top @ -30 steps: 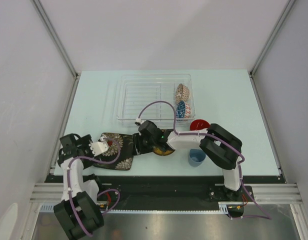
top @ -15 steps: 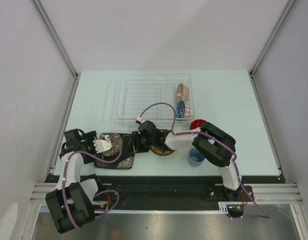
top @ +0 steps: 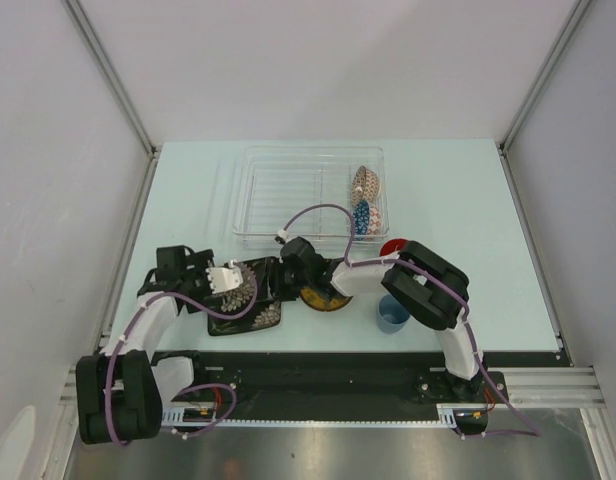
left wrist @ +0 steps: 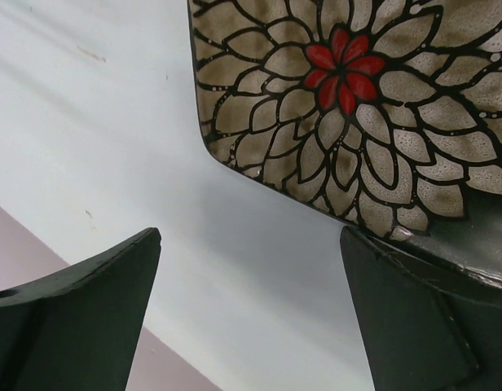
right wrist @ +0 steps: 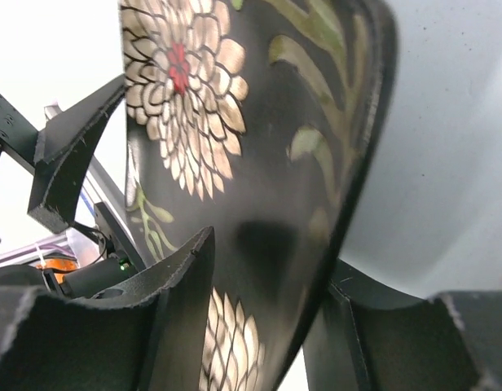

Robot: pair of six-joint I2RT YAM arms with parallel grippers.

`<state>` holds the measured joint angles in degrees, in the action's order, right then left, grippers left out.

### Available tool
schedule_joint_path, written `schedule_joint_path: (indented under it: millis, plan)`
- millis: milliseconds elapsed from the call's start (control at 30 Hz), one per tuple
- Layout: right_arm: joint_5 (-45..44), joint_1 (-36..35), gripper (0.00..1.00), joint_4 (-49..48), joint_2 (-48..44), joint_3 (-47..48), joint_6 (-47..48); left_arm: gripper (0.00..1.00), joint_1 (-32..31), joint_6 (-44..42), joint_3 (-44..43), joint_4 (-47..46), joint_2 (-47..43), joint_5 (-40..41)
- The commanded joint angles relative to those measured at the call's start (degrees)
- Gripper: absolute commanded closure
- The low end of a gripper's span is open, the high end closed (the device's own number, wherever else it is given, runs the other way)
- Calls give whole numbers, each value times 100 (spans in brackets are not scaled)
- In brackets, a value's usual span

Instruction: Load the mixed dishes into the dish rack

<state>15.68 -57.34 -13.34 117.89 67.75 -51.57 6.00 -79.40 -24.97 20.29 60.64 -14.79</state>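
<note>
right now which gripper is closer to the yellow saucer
Right. The right gripper is still part open around the black floral plate's edge just beside the yellow saucer. The left gripper hangs open over the plate's opposite side, farther off.

The ribbed part of the dish rack (top: 283, 190) is free; the beige patterned bowl (top: 364, 182) and blue patterned bowl (top: 362, 217) fill its right strip. A purple cable (top: 313, 207) arches over its near wall. The tilted black square floral plate (top: 256, 310) blocks the way between both arms.
</note>
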Motion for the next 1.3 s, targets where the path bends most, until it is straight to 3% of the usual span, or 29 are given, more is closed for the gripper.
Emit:
schedule_joint_path:
  millis: [0,167,200,300,467,533,667,800,933,1000,1033,1133,1233,1267]
  plan:
    - [356,-145,56,-617,-2,19,-2,2,-529,864,71,440,97,-1131]
    - [225,-269,69,-564,-213,19,182,2,-741,1145,98,335,71,-1158]
    - [216,-269,80,-538,-257,19,200,2,-767,1180,89,326,71,-1158]
    - [199,-269,100,-380,-345,19,296,2,-767,1426,-60,448,9,-1158]
    - [-56,-278,100,156,-635,19,595,5,-758,2040,-1008,1308,-122,-1193]
    - [-135,-278,100,497,-897,19,885,5,-618,2287,-1708,1713,-228,-1560]
    - [-530,-286,100,1280,-1574,89,1727,6,663,2806,-3300,3230,43,-3080]
    - [-1513,-287,100,2667,-2514,370,3019,5,2006,2930,-4725,4595,667,-4408]
    - [-3276,-199,100,2645,-3595,537,4624,6,2520,2859,-5456,5510,1125,-5156]
    - [-3816,-85,100,2121,-3929,625,5364,5,2555,2868,-5361,5678,1195,-5341]
    - [-4245,-49,100,1838,-3983,635,6299,5,2555,2920,-5273,5670,1187,-5368]
    - [-4503,144,100,581,-3914,669,7526,5,2555,3157,-4851,5328,1099,-5491]
    - [-4355,302,100,-429,-3572,670,9406,5,2555,3333,-4535,5030,1011,-5526]
    - [-4363,355,100,-728,-3449,670,10429,5,2555,3369,-4464,4941,1002,-5526]
